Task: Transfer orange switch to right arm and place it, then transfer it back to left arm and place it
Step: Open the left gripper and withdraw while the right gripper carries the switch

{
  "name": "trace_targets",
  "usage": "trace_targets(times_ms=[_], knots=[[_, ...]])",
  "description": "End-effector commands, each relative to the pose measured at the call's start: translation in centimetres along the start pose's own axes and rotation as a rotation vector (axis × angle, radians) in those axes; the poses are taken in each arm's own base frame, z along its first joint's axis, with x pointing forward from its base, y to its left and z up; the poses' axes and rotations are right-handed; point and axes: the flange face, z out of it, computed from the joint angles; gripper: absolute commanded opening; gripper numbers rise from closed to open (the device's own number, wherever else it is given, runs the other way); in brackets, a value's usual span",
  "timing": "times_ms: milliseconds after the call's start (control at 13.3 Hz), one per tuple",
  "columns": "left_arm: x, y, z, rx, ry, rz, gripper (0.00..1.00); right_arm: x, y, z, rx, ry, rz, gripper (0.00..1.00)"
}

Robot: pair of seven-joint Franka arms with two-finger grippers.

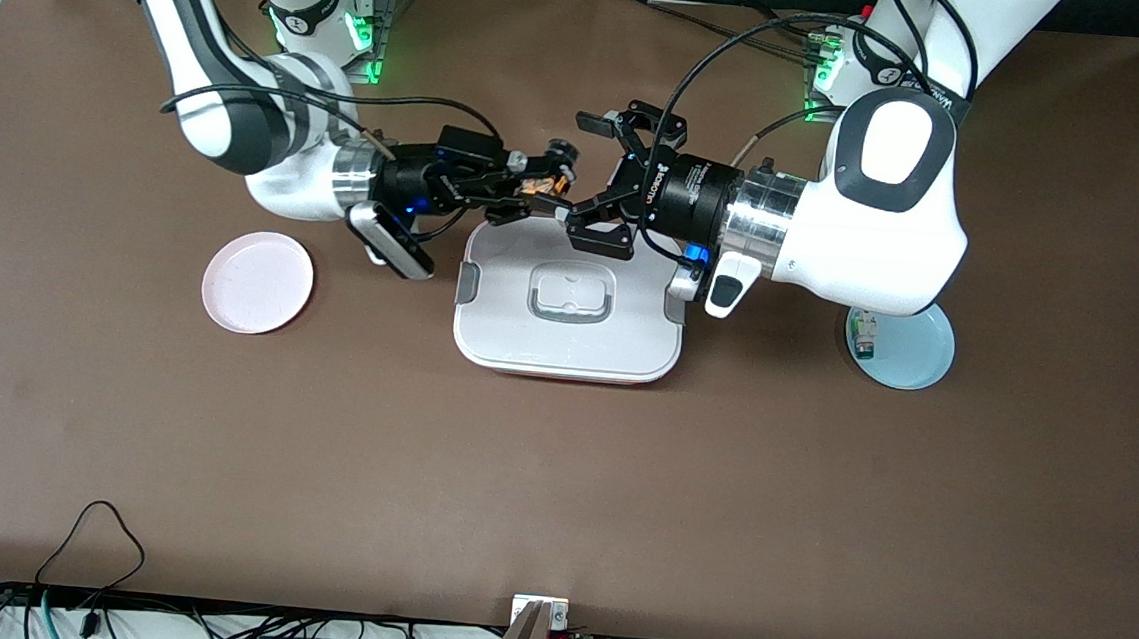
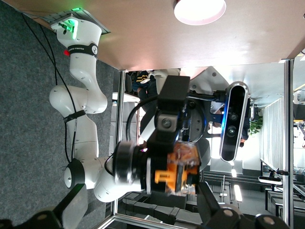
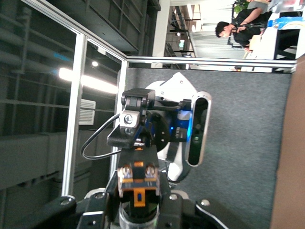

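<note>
A: Count?
B: One box, two plates, two arms.
A: Orange switch?
B: One, black with orange markings, above the box's edge, pinched in the right tool; left tool spread around it.

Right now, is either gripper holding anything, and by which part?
The right gripper holds the orange switch at its dark end. The left gripper is open, holding nothing.

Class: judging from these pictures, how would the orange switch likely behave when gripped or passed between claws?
The orange switch looks blocky and rigid, so probably stiff. It is tiny beside the box, likely light. Pinched in the right claw, it could slip or twist.
</note>
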Motion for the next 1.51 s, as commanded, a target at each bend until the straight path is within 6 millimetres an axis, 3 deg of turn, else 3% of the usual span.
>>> trace_targets(times_ms=[0, 377, 829, 1055, 1205, 1356, 1432], knots=[[-0.6, 0.3, 0.0, 0.005, 0.009, -0.004, 1.00, 2.5, -0.7, -3.3, -0.108, -0.036, -0.073, 0.23], [-0.9, 0.0, -0.6, 0.018, 0.071, 0.040, 1.00, 5.1, -0.3, -7.9, -0.349, -0.098, -0.150, 0.21], [-5.5, -3.8, -1.7, 0.217, 0.440, 0.510, 1.00, 7.9, -1.9, -12.8, -0.730, -0.252, -0.192, 0.20], [-5.9, -5.8, -2.4, 0.418, 0.621, 0.768, 1.00, 9.1, -2.6, -15.8, -0.914, -0.345, -0.222, 0.20], [-4.9, -6.3, -3.8, 0.541, 0.692, 0.838, 1.00, 9.1, -2.1, -16.5, -0.963, -0.352, -0.193, 0.20], [-5.0, -7.1, -6.9, 0.715, 0.812, 0.917, 1.00, 9.6, -1.3, -19.0, -1.070, -0.367, -0.146, 0.20], [-4.8, -7.5, -8.5, 0.829, 0.857, 0.955, 1.00, 9.6, -1.3, -19.2, -1.131, -0.369, -0.111, 0.20]])
